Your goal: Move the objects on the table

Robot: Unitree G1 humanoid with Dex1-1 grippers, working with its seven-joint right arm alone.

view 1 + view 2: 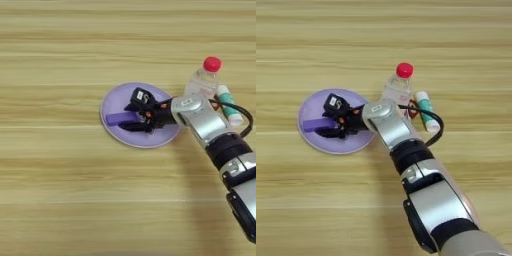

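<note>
The worktop (60, 200) was light yellowish wood with long plank-like grain lines. On it lay a round lilac plate (120, 137) and, to its right, a clear red-capped bottle (204, 78). A teal tube (229, 104) lay just beside the bottle.
</note>
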